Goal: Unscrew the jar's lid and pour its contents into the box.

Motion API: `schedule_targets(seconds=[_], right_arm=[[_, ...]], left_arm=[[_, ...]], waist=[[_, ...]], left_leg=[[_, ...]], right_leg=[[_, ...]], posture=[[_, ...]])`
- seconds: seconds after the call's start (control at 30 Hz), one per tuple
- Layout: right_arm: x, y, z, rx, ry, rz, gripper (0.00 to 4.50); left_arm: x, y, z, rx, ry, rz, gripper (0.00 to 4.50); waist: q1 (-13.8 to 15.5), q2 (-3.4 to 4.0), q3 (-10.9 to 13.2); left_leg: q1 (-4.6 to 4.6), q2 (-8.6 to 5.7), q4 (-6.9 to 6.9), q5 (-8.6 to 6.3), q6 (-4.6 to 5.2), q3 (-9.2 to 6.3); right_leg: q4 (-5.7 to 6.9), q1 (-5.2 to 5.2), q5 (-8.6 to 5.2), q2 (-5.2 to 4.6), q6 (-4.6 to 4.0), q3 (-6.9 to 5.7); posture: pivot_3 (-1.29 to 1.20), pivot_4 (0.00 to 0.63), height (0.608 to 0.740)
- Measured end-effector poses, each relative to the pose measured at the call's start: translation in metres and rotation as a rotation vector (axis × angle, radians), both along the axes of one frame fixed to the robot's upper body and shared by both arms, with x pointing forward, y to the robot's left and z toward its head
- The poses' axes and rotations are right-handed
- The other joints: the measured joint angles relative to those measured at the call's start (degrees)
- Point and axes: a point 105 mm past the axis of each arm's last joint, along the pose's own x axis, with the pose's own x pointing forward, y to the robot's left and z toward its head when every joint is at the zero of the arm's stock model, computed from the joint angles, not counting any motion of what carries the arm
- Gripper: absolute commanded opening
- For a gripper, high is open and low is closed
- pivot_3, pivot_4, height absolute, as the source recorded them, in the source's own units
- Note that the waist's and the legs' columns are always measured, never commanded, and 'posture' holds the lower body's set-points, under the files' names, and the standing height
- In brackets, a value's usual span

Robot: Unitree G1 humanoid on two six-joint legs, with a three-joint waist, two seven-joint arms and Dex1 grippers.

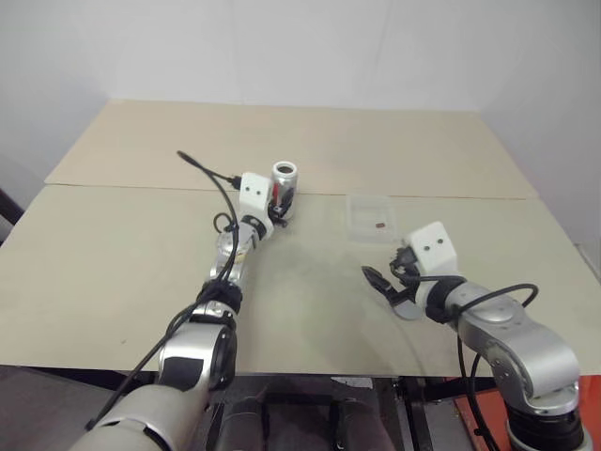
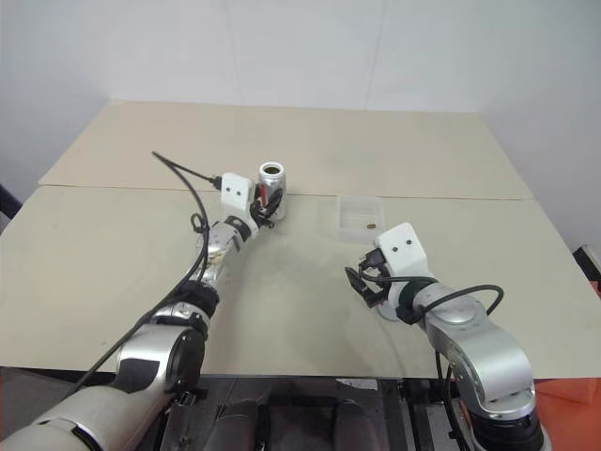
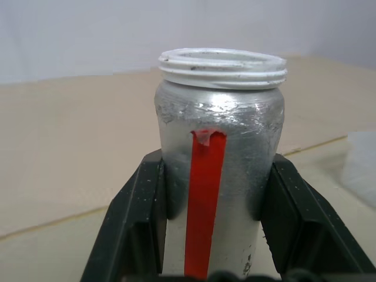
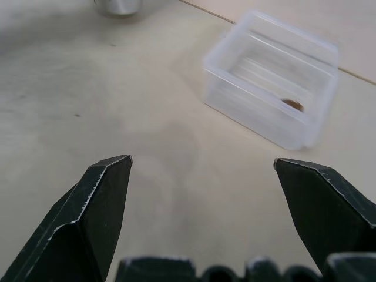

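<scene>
So at this point your left end effector (image 1: 282, 200) was clamped on the jar (image 1: 284, 178), which stood upright on the bench (image 1: 122, 254) w/ its mouth open, no cap on it. The right end effector (image 4: 202, 170) was spread wide, nothing in it, hovering low just on your side of the box (image 1: 370, 217). A tiny dark red piece (image 4: 292, 104) sat in the box already, so I'd guess the pour was basically done.

What could've gone wrong imo: the box is light clear plastic, and those wide fingers (image 4: 94, 200) were near enough to nudge it or flip the piece out. Also the cap lay on the bench under the right end effector, so bumping it might've been a problem.

Bench was a plain tan top w/ a seam running behind the jar, blank white walls around.
</scene>
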Motion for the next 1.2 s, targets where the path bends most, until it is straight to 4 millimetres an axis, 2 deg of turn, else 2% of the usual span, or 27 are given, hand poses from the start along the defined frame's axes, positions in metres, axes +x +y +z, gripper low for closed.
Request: schedule_targets(seconds=[0.13,0.4,0.47,0.67,0.87,1.0,1.1,1.2], right_arm=[[0.004,0.003,0.001,-0.009,-0.012,0.020,4.49],[0.005,0.001,0.000,-0.022,-0.015,0.018,4.49],[0.005,0.000,-0.001,-0.026,-0.015,0.012,4.50],[0.004,-0.001,-0.002,-0.030,-0.014,0.007,4.50],[0.004,-0.001,-0.002,-0.031,-0.015,0.007,4.50],[0.004,0.000,-0.002,-0.031,-0.015,0.012,4.50],[0.004,0.003,-0.002,-0.029,-0.011,0.033,4.50],[0.004,0.006,-0.004,-0.028,-0.004,0.047,4.50]], left_arm=[[-0.004,0.005,-0.012,0.008,0.014,0.031,1.85],[-0.003,0.008,-0.012,-0.004,0.019,0.063,1.85],[-0.003,0.008,-0.012,-0.022,0.022,0.063,2.61],[-0.005,0.010,-0.015,-0.032,0.016,0.074,4.42],[-0.012,0.014,-0.027,-0.033,0.023,0.085,4.47],[-0.022,0.019,-0.024,-0.028,-0.009,0.099,4.47],[-0.041,0.030,-0.020,-0.026,-0.041,0.119,4.47],[-0.064,0.035,-0.024,0.007,-0.021,0.109,4.47]], waist=[[0.3,0.01,0.0],[0.2,0.02,0.0],[0.2,0.02,0.0],[0.3,0.02,0.0],[0.2,0.02,0.0],[0.2,0.02,0.0],[-0.3,0.04,-0.1],[-0.5,0.05,-0.1]], left_leg=[[0.00,-0.01,0.01,0.00,0.00,-0.06],[0.08,-0.03,0.02,0.01,0.00,-0.10],[0.07,-0.03,0.02,0.01,0.00,-0.10],[0.04,-0.03,0.01,0.01,0.01,-0.10],[0.04,-0.03,0.01,0.01,0.01,-0.11],[0.04,-0.02,0.00,0.01,0.01,-0.11],[0.04,0.00,-0.03,0.00,0.01,-0.13],[0.06,0.01,-0.03,0.01,0.00,-0.13]], right_leg=[[-0.02,0.04,0.00,-0.01,0.00,-0.09],[0.02,0.12,0.00,-0.03,0.00,-0.13],[0.01,0.13,0.00,-0.03,0.00,-0.13],[-0.03,0.10,0.00,-0.03,0.00,-0.14],[-0.02,0.10,0.00,-0.04,0.00,-0.15],[-0.02,0.10,0.00,-0.04,0.00,-0.14],[-0.03,0.09,0.00,-0.05,0.00,-0.13],[-0.01,0.09,0.00,-0.06,0.00,-0.14]], posture=[[0.00,0.150,0.740],[0.00,0.150,0.740],[0.00,0.150,0.740],[0.00,0.150,0.740],[0.00,0.150,0.740],[0.00,0.150,0.740],[0.00,0.150,0.740],[0.00,0.150,0.740]])
